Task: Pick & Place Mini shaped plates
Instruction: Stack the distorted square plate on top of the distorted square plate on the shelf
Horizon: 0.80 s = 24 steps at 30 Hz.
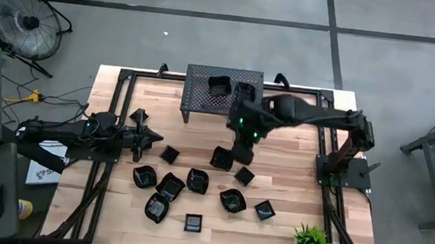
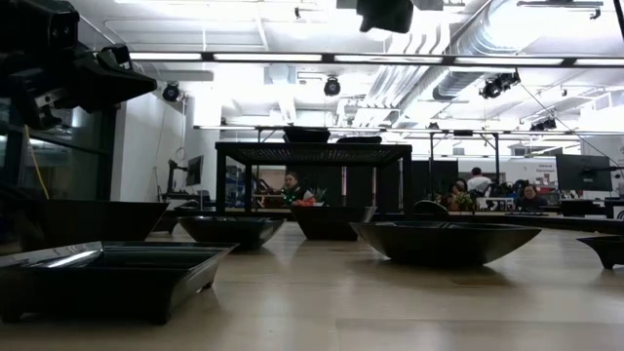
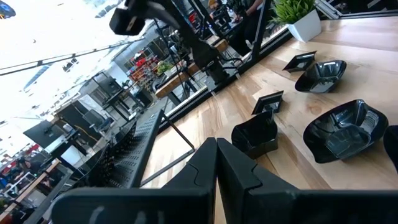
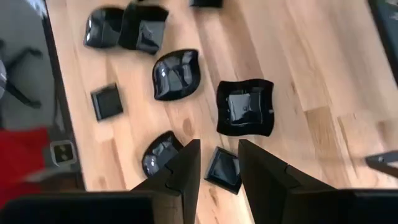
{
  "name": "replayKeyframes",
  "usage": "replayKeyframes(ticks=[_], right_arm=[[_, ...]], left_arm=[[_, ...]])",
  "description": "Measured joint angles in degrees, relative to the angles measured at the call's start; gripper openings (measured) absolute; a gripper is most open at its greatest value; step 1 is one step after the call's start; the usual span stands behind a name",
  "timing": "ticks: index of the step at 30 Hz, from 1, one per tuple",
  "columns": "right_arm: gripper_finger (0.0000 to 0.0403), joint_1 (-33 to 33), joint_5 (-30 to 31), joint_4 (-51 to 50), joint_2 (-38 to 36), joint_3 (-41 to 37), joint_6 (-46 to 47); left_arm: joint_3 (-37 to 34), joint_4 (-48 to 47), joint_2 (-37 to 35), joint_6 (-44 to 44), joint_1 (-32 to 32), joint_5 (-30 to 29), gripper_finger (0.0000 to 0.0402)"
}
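The right pincer [image 4: 217, 163] hangs above the worktop [image 1: 294, 157] with its jaws parted and nothing between them. This looks like the reach for the next pick. Directly under its fingertips lies a small square plate [image 4: 223, 167], with a rounded plate [image 4: 160, 154] just beside it and a larger wavy-edged square plate [image 4: 245, 107] a little ahead. More plates [image 1: 170, 185] are scattered farther out in front of it. Behind the pincer, two plates [image 1: 219, 84] already sit on the perforated stand [image 1: 200, 98]. The left pincer [image 1: 150, 138] waits clenched and empty, well off to the side.

The next move, I judge, calls for a move down and towards the front so the fingers straddle one rim of the rounded plate, clear of the small square neighbour, then a firm close and lift towards the stand.
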Motion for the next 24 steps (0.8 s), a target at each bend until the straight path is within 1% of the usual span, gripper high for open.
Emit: replayKeyframes(ticks=[4, 8, 13, 22, 24], right_arm=[[0.0103, 4.0, 4.2, 0.1, 0.0, -0.3, -1.4], [0.0103, 8.2, 8.0, 0.4, 0.0, -2.6, -1.5], [0.0103, 12.3, 8.7, 5.8, 0.0, -9.3, 2.0], [0.0103, 15.3, 8.8, 28.4, 0.0, -26.0, 0.5], [0.0103, 15.4, 9.8, 31.8, 0.0, -29.1, 0.9]], left_arm=[[0.0, 0.0, 0.0, 0.0, 0.0, 0.0, 0.0003], [0.0, 0.0, 0.0, 0.0, 0.0, 0.0, 0.0003], [0.0, 0.0, 0.0, 0.0, 0.0, 0.0, 0.0003], [0.0, 0.0, 0.0, 0.0, 0.0, 0.0, 0.0003], [0.0, 0.0, 0.0, 0.0, 0.0, 0.0, 0.0003]])
